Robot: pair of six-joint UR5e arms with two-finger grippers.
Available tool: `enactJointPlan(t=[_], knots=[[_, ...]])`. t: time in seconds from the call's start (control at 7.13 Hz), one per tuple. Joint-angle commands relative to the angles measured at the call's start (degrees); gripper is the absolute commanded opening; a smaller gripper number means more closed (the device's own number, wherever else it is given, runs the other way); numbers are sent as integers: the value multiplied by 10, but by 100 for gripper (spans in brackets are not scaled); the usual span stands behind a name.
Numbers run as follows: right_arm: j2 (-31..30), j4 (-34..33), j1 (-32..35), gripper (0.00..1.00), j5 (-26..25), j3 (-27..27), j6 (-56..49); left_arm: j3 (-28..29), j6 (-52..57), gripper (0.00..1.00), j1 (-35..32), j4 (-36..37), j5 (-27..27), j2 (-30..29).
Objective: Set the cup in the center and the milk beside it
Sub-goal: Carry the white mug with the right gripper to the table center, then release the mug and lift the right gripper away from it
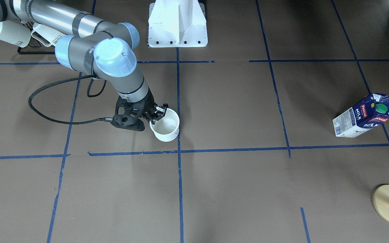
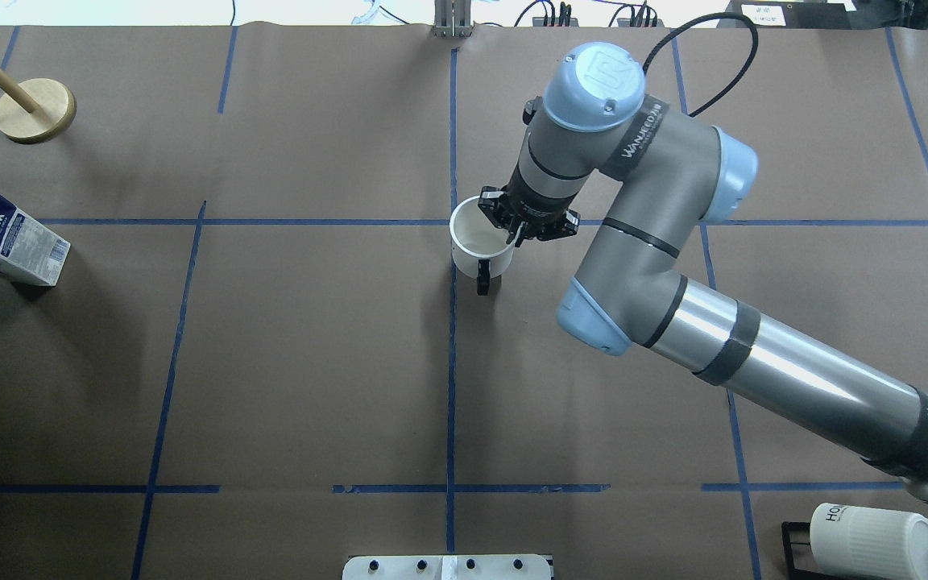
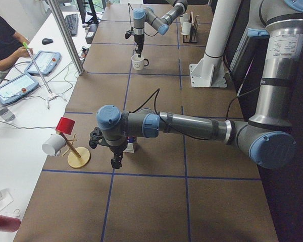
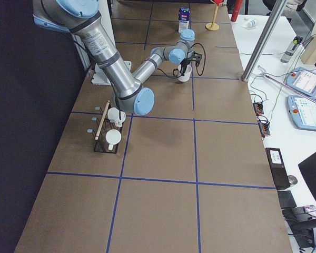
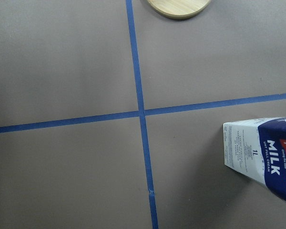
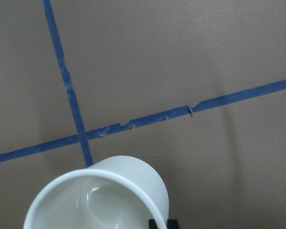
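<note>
so the cup (image 2: 480, 242) half looks nearly done: right fingers (image 1: 161, 110) clamped on its rim, mug just beside the center (image 2: 452, 222) tape crossing, can't tell if it's resting on the desk (image 2: 311, 362) yet. milk (image 1: 361, 116) stands well off at the left end, not yet moved. left fingers (image 3: 114, 162) hang near it, can't tell if open or closed

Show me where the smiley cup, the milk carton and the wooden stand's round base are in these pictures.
cup (image 2: 474, 240), overhead exterior view, on its white inside floor.
milk carton (image 1: 362, 116), front-facing exterior view, on its lettered blue side.
wooden base (image 1: 383, 199), front-facing exterior view, on the disc's top.
</note>
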Motion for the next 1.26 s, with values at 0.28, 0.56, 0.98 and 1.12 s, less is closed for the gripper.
enactJointPlan(t=[0.28, 0.56, 0.98, 1.12], knots=[[19, 2, -6, 56, -15, -45, 1, -17, -4, 100, 1, 0, -39, 0], [18, 8, -1, 100, -14, -33, -4, -48, -66, 100, 23, 19, -37, -47], [-55, 7, 82, 100, 38, 77, -8, -42, -185, 100, 117, 11, -34, -79], [-76, 8, 82, 100, 35, 81, -29, -41, -192, 100, 132, 10, -34, -77]])
